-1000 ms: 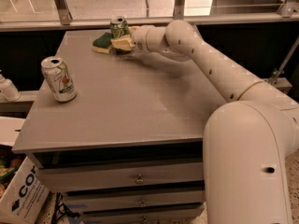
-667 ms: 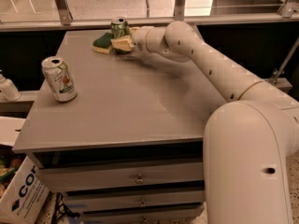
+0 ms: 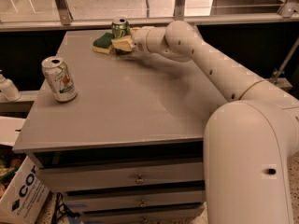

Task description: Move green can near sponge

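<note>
Green can (image 3: 120, 28) stands upright at far edge of table (image 3: 140, 106), long axis vertical, silver top up, just right of sponge (image 3: 103, 42); its script unreadable. Gripper (image 3: 123, 44) sits at the can's base; gripping or released, can't tell. White can (image 3: 59, 78) upright front-left, markings illegible; box (image 3: 21, 195) below reads "CO"

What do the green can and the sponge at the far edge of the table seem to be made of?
The green can looks like thin metal, probably aluminium: glossy green body, silvery rim. The sponge looks like soft foam, with a matte dark green top over a yellow layer. The gripper sits just right of the can, beside the sponge.
</note>
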Controlling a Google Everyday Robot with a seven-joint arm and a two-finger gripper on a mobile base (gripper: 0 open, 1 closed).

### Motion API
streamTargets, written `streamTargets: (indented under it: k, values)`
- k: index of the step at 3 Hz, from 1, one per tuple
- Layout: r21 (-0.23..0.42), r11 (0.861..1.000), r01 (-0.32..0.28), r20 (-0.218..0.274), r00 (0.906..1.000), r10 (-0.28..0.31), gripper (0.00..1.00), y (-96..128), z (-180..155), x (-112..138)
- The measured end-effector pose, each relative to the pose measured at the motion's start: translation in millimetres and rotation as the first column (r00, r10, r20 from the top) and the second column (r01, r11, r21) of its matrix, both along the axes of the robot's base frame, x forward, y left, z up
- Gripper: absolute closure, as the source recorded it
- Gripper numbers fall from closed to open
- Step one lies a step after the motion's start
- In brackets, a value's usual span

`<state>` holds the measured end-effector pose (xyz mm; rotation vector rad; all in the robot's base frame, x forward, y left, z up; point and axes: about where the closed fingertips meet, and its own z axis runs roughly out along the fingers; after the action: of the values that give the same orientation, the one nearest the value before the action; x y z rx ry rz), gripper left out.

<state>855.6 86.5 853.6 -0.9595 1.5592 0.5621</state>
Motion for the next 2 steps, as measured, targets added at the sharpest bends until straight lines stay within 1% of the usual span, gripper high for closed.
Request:
streamTargets:
  k: [2]
  values:
    - [0.0, 1.0, 0.0, -0.001, 1.0, 0.0, 0.12, 0.0, 0.2, -0.1]
